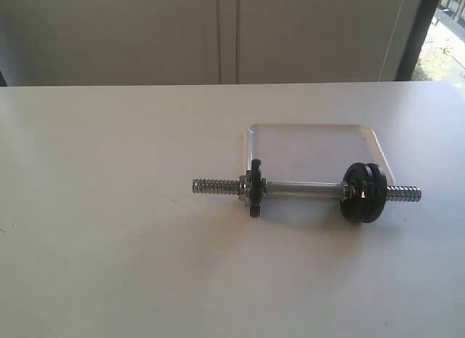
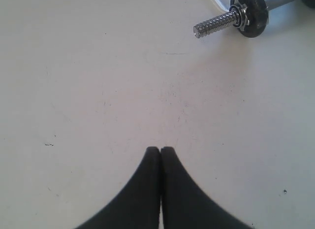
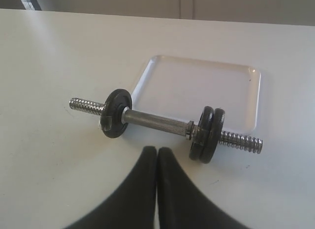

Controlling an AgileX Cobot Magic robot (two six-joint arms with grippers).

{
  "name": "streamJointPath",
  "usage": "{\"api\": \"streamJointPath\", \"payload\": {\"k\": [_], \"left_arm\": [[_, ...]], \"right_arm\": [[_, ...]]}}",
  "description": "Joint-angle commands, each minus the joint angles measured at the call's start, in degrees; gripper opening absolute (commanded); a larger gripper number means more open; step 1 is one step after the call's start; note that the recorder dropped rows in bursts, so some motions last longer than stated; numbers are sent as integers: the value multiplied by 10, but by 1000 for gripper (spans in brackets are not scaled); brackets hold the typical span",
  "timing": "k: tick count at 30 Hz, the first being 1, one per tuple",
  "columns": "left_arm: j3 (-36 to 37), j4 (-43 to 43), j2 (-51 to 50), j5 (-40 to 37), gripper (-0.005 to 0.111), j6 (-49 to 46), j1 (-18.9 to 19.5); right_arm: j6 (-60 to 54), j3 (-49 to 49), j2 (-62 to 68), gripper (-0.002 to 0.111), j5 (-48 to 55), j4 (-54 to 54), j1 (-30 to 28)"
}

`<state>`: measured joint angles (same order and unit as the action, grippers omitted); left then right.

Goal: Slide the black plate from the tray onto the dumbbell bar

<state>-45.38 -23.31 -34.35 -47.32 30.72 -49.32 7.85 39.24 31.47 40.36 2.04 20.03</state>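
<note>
Black plate (image 1: 367,192) sits on the right end of the dumbbell bar (image 1: 301,187), which lies left–right along the bare tray's (image 1: 312,153) near edge; the left end effector (image 2: 161,150) and the nearer right end effector (image 3: 156,149) are both pinched together, empty.

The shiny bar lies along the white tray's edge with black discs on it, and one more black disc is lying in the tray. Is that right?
Not quite: no disc lies in the tray; the right wrist view shows its floor bare. The rest holds: the dumbbell bar lies along the tray's edge with black plates on it.
</note>
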Motion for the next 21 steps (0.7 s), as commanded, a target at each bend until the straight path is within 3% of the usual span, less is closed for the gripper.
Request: {"api": "streamJointPath", "payload": {"k": [1,5,8,10,14,17,21], "left_arm": [[8,2,18,2,0,5,0],[38,-35,50,51,0,3,4],[90,-53,89,209,0,3,50],[139,-53,116,330,0,4,107],[239,-28,170,546,0,26,260],[301,-23,214,620,0,118,364],[364,-23,264,627,0,269,468]], "right_arm": [[1,-4,-3,1,-6,-2,-1],[1,-4,-3,1,-6,-3,-1],[1,-4,-3,1,-6,-3,-1],[1,-4,-3,1,-6,-3,-1],[1,-4,-3,1,-6,-3,-1],[1,-4,-3,1,-6,-3,-1],[1,-4,-3,1,-6,-3,-1]]}}
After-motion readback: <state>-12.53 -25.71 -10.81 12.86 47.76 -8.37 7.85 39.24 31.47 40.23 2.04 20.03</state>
